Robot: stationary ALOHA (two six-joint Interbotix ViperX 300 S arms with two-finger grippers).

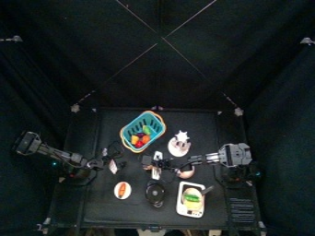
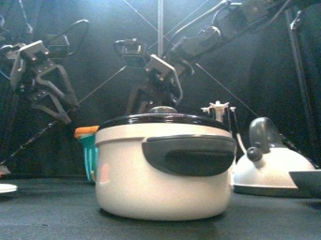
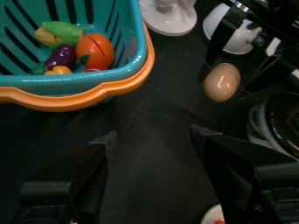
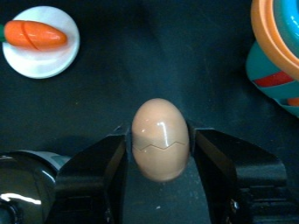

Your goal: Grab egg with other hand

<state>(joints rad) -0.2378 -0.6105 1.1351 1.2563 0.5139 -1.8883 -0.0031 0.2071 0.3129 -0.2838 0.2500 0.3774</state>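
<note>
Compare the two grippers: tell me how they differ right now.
The right gripper has its jaws closed against the egg, which stands between them; the left gripper holds nothing. The left gripper's jaws are spread wide over bare table, while the right gripper's jaws stand only egg-wide. From the left wrist view the egg lies beyond the left gripper, apart from it. Both are black two-jaw grippers above the same table.

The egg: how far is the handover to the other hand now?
Done: the right gripper holds the egg between its jaws, above the table. In hand: the left gripper stands wide open, with the egg in its view but off to one side. Left: closing the left gripper on the egg, then letting go with the right.
</note>
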